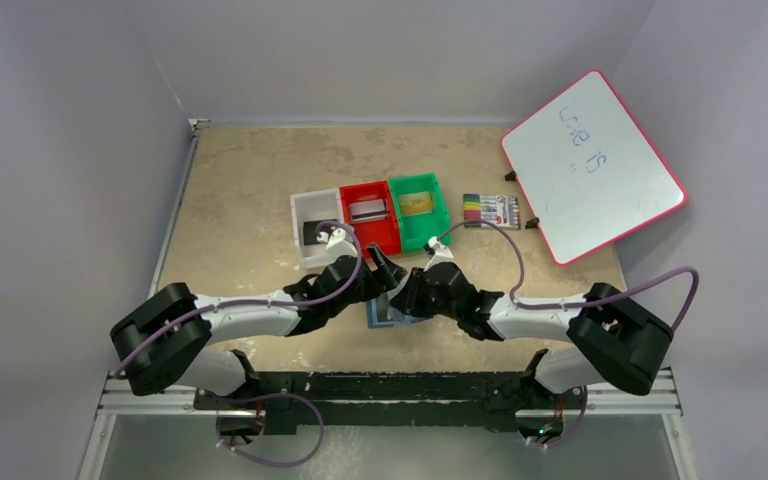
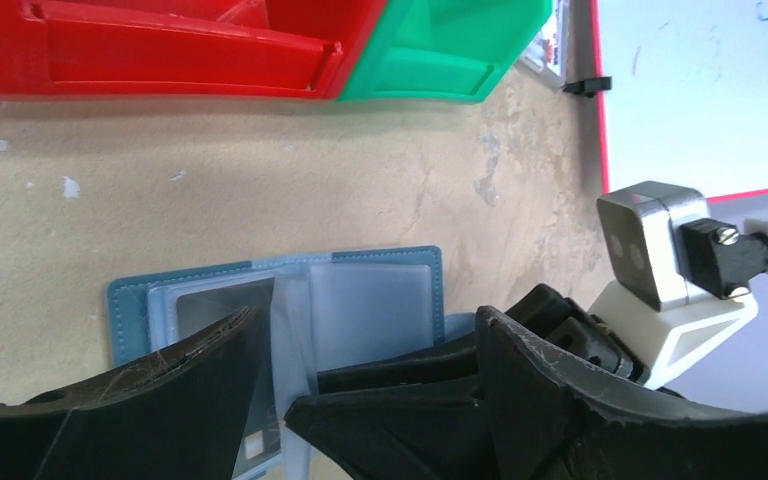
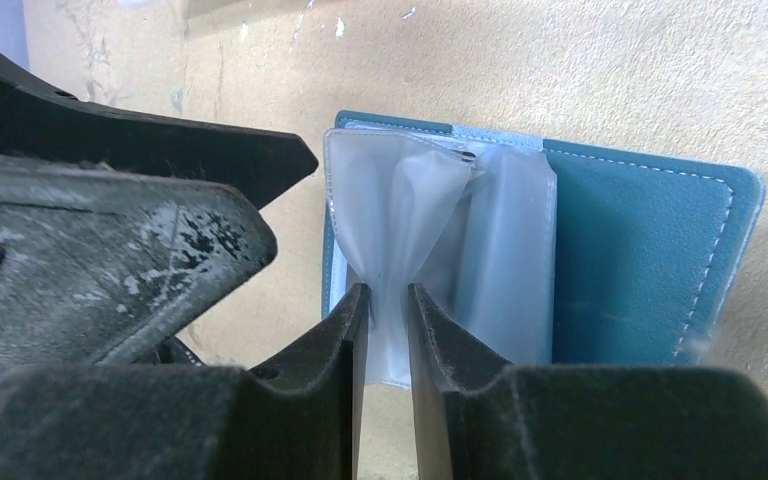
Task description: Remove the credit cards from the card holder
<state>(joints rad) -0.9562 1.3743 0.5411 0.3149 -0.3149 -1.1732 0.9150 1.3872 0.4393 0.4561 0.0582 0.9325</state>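
The teal card holder (image 2: 130,310) lies open on the table, and its edge shows between the two grippers from above (image 1: 380,320). A grey credit card (image 2: 215,305) sits in its left clear pocket. My right gripper (image 3: 388,300) is shut on a clear pocket leaf (image 3: 400,210) and pinches it up from the card holder (image 3: 640,260). My left gripper (image 2: 370,315) is open and straddles the card holder, with one finger (image 2: 160,390) over the grey card. The right gripper's fingers (image 2: 410,400) lie between the left gripper's fingers. Seen from above, the left gripper (image 1: 385,275) and right gripper (image 1: 410,297) meet.
White (image 1: 300,215), red (image 1: 392,222) and green (image 1: 442,212) bins stand just behind, holding a black (image 1: 315,233), a silver-grey (image 1: 367,210) and a gold (image 1: 418,203) card. A marker pack (image 1: 490,210) and a tilted whiteboard (image 1: 590,165) are at the back right.
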